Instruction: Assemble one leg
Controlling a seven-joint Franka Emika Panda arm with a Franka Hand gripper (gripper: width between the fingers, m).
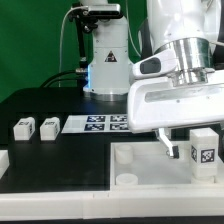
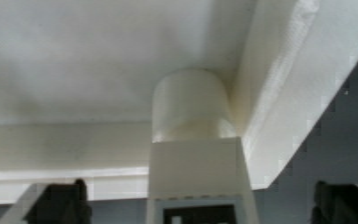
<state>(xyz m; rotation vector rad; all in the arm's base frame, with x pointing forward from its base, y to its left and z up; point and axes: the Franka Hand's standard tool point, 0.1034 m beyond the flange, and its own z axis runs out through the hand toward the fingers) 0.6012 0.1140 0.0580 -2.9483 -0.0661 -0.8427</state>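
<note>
Apparently the gripper stands wide around the upright leg, lower right in the exterior view. Best close squarely, then twist gently into the tray's corner.

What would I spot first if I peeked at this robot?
The big white end effector fills the exterior view's right, hanging low over a white tray, with an upright tagged leg close by its fingers. Two more legs sit side by side on the black table at that view's left.
</note>
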